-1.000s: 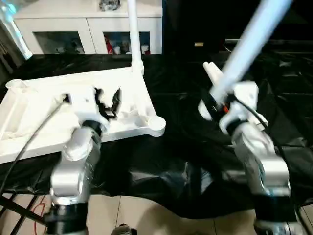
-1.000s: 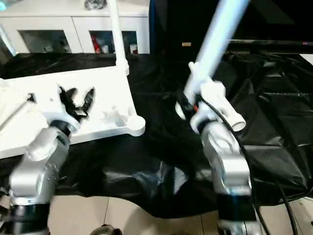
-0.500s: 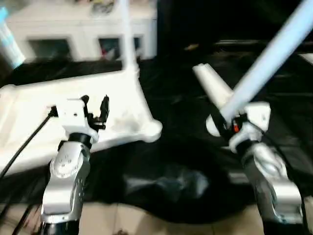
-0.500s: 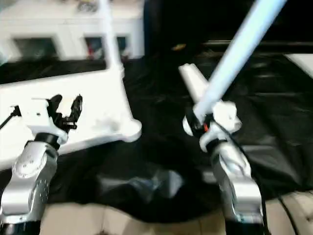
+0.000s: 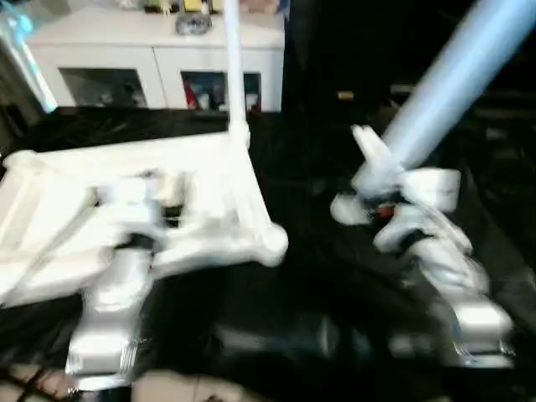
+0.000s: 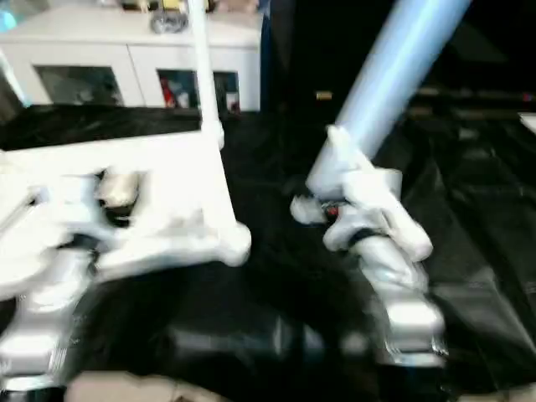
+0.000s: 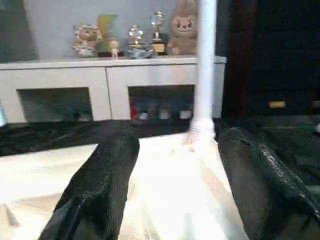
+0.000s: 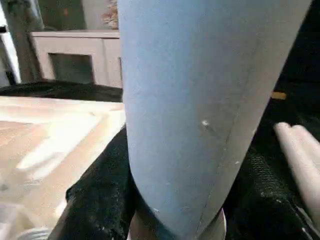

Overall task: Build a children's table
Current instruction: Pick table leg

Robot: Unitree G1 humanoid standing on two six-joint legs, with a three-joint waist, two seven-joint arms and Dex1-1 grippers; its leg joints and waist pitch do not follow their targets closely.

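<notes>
The children's table top (image 5: 209, 167) lies white and underside up on the black cloth. One white leg (image 5: 232, 67) stands upright in its far right corner. The near right corner socket (image 5: 272, 243) holds nothing. My left gripper (image 7: 177, 140) hovers open over the top with nothing between its black fingers (image 7: 105, 180). It also shows, blurred, at the end of the silver forearm (image 5: 155, 188). My right gripper (image 5: 381, 201) is shut on a second leg (image 5: 452, 75), which slants up and to the right; its black fingers (image 8: 100, 200) clamp the tube (image 8: 200, 100). A third leg (image 5: 368, 142) lies on the cloth just behind that gripper.
A white cabinet (image 5: 126, 50) with glass doors stands behind the table, with figurines (image 7: 135, 40) on top. Black cloth (image 5: 318, 276) covers the work surface to its front edge, and pale floor shows below. A slanted pale tube (image 5: 25, 59) shows at the far left.
The whole picture has shifted and blurred, so the camera moved. My right gripper keeps the slanted leg. My left gripper stays open over the table top, a little further left.
</notes>
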